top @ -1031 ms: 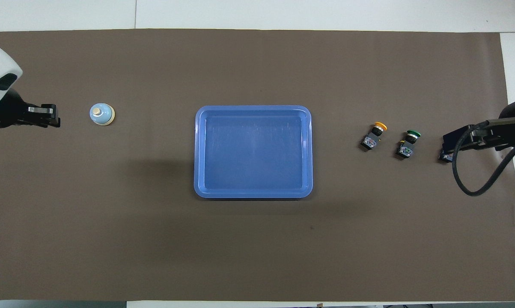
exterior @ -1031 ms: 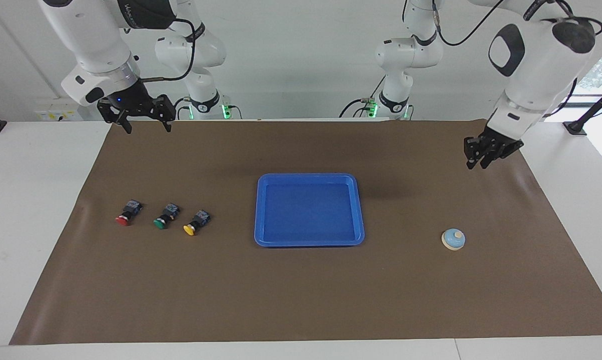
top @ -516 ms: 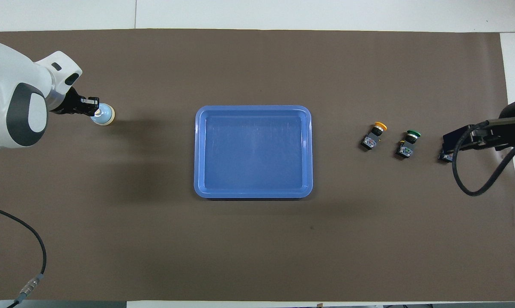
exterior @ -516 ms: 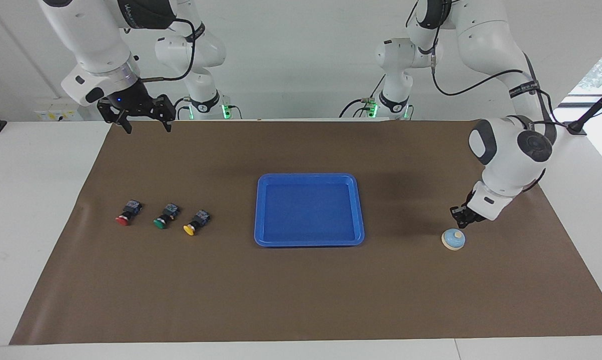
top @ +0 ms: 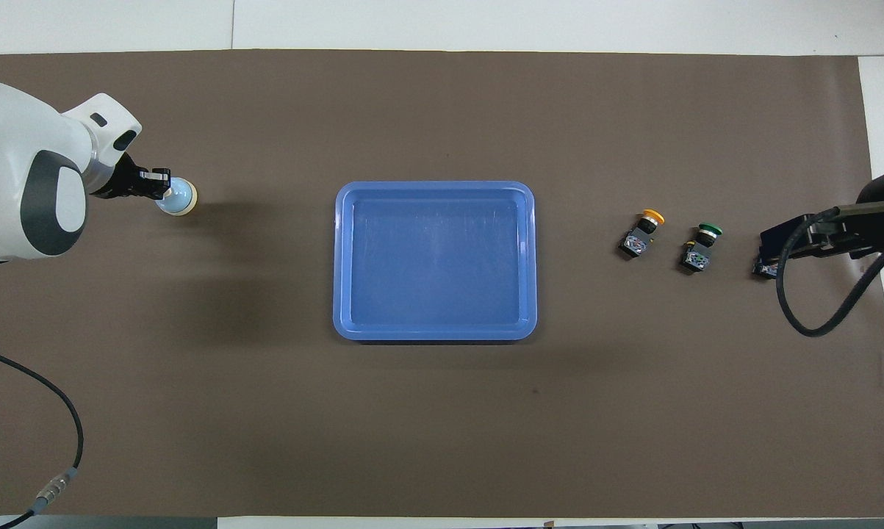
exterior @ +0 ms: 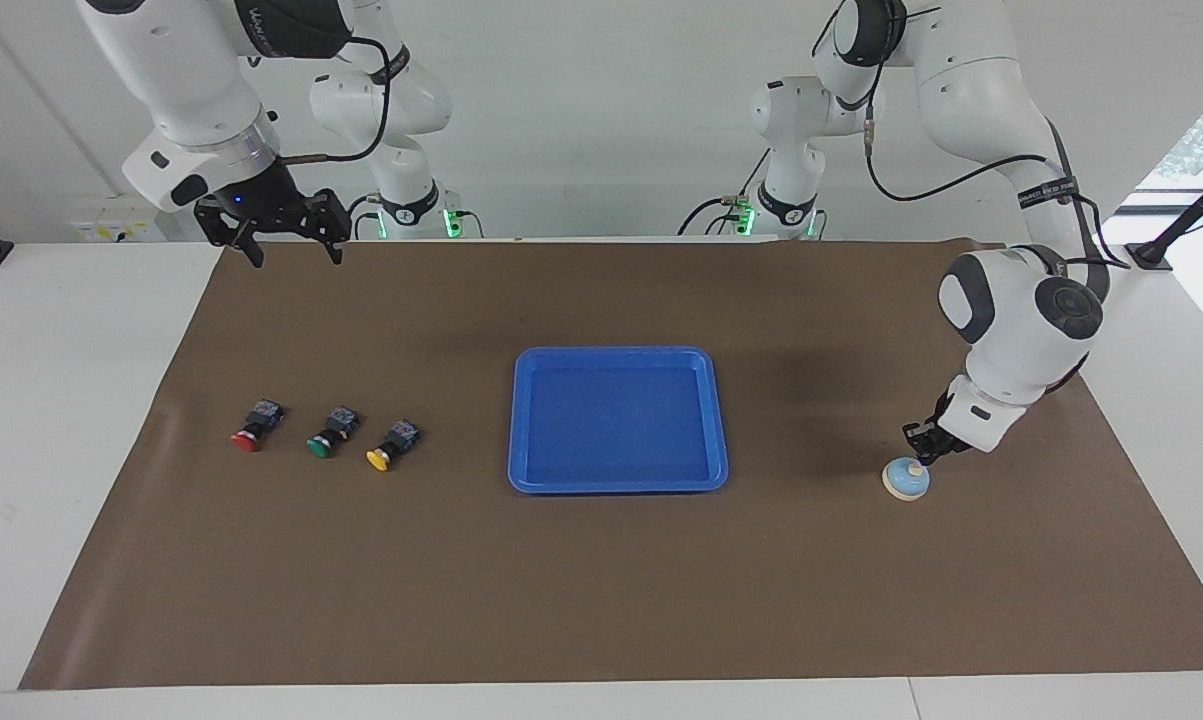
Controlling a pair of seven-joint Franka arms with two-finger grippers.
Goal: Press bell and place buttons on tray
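Both tools set — left tool [exterior: 919, 455] closed on bell [exterior: 905, 481] knob, right tool [exterior: 281, 236] waiting.

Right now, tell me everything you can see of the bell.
The bell is a small round light-blue dome on a cream base, with a cream knob on top. It looks smooth and glossy. It sits upright on the brown mat, toward the left arm's end of the table, well apart from the tray. The left gripper, shut, is down on its knob, apparently pressing it.
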